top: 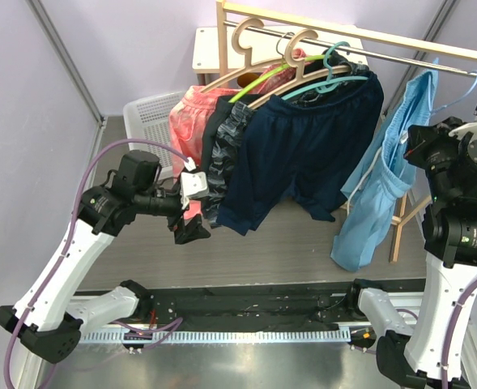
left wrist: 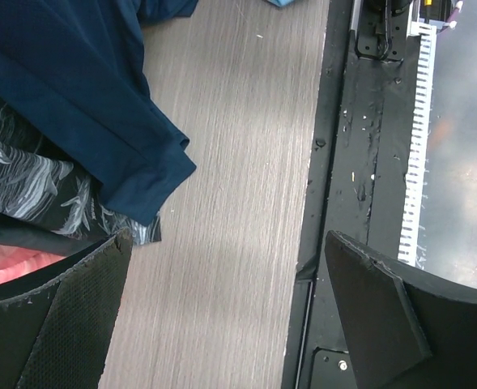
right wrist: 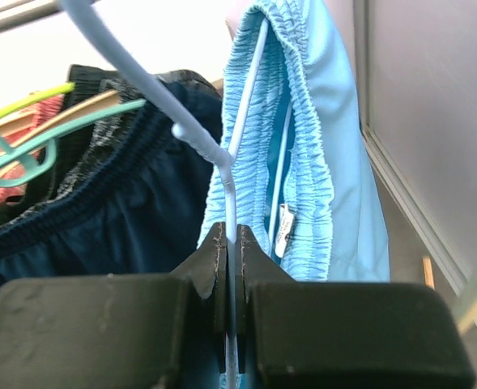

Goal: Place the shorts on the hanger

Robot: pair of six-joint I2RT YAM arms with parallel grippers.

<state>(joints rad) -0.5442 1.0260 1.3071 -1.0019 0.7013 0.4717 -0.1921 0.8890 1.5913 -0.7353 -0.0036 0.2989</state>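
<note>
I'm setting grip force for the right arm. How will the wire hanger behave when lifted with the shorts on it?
The hanger is thin wire, so it will probably flex and may twist between the right fingers, shut on one strand. The shorts drape in soft folds: likely light, floppy, apt to swing or slide along the wire.

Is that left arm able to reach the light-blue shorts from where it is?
Probably not. The left gripper sits open by the pink shorts, and the navy shorts hang between it and the light-blue shorts, far over on the hanger pinched by the right gripper.
</note>
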